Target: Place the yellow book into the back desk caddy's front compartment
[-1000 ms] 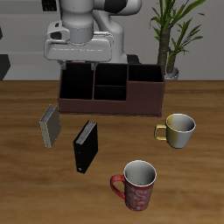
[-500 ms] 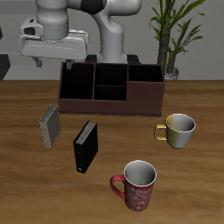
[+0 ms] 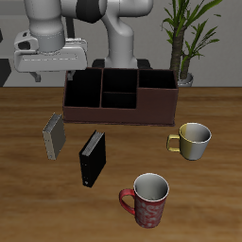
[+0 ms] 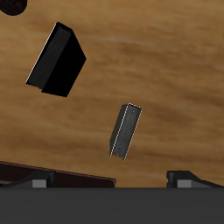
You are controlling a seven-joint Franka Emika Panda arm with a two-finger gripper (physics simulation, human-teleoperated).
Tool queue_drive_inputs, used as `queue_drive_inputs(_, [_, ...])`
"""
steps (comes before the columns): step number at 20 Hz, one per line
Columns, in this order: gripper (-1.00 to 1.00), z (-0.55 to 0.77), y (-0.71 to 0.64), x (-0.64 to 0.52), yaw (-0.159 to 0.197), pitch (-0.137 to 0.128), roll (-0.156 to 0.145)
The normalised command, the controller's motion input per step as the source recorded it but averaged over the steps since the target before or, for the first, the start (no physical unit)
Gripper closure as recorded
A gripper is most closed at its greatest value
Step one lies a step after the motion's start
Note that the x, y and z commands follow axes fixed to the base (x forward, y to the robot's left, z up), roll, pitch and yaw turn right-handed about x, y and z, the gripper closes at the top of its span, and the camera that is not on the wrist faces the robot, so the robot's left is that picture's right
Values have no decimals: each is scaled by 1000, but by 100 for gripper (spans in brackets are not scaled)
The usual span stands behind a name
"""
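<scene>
The gripper [image 3: 51, 77] hangs at the upper left of the exterior frame, above the wood table [image 3: 28, 189] and beside the caddy [image 3: 120, 98]; its fingers look spread with nothing between them. The yellow book [image 3: 55, 138] stands on the table at left centre, in front of the caddy's end. The black book [image 3: 92, 158] stands just beside it, lower in the frame. The wrist view shows both the yellow book [image 4: 125, 131] and the black book [image 4: 58, 59]. The front compartment [image 3: 118, 101] holds nothing.
</scene>
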Motion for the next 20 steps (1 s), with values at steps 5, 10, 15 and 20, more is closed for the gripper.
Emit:
queue_drive_inputs(5, [-100,-85,-80,33,6,-23,14])
queue_drive_inputs(10, [-100,-18,-126,87,-39,-46,12])
queue_drive_inputs(15, [-100,-220,61,100,-43,-32,14])
queue_drive_inputs(20, [-100,-179,11,61,-10,-15,0])
